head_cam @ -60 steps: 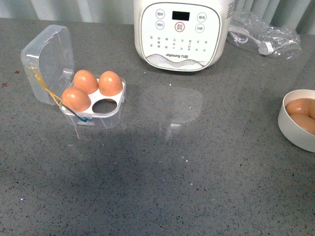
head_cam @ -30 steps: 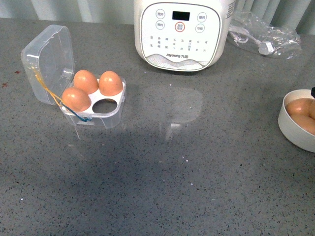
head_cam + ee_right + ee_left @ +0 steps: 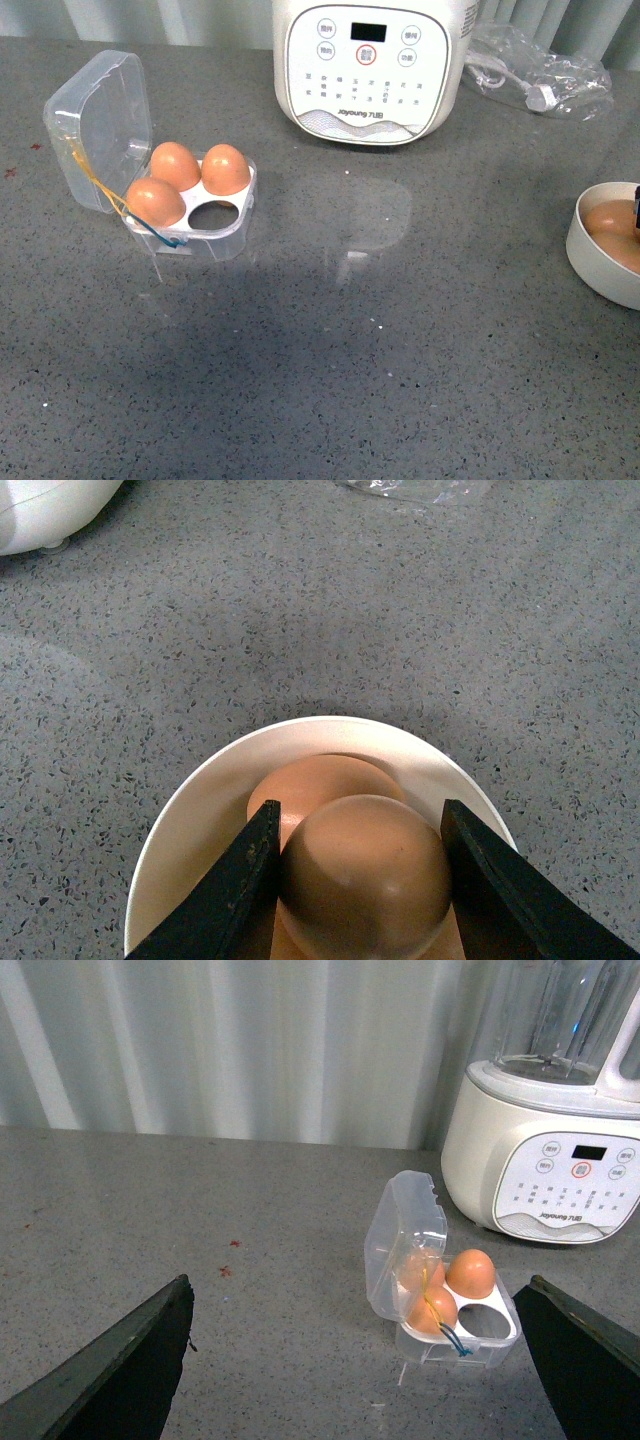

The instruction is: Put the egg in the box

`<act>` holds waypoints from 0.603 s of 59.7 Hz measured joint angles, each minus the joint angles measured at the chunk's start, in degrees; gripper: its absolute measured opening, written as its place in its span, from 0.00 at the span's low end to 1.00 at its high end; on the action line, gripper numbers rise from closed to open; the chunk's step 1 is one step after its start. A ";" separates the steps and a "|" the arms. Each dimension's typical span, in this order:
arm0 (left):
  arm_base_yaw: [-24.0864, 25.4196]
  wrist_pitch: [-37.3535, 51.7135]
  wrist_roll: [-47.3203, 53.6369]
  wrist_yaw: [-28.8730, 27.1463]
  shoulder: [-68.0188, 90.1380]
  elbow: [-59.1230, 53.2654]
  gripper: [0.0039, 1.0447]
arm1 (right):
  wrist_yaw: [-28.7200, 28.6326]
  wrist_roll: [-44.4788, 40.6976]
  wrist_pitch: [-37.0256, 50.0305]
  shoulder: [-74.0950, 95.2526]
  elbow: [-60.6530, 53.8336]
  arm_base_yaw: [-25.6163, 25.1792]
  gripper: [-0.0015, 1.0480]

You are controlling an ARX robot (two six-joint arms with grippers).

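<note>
The clear plastic box (image 3: 205,215) stands at the left of the counter with its lid (image 3: 95,125) open. Three eggs fill three of its holes; the front right hole (image 3: 210,214) is empty. The same box (image 3: 455,1310) shows in the left wrist view, ahead of my open left gripper (image 3: 355,1370). My right gripper (image 3: 360,875) is shut on the egg (image 3: 362,880), one black finger on each side of it, still in the white bowl (image 3: 200,820). In the front view only a dark tip of the right gripper (image 3: 636,208) shows, over the bowl (image 3: 590,265).
Another egg (image 3: 310,785) lies in the bowl under the held one. A big white cooker (image 3: 370,70) stands at the back centre. A crumpled clear plastic bag (image 3: 540,75) lies at the back right. Grey speckled counter stretches between box and bowl.
The right gripper's dark tip has come into the front view over the bowl at the right edge, and it now hides part of the eggs there. The box has not moved.
</note>
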 joint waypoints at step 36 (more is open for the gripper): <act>0.00 0.00 0.00 0.00 0.00 0.00 0.94 | -23.39 -6.88 -15.76 -11.08 6.14 6.91 0.38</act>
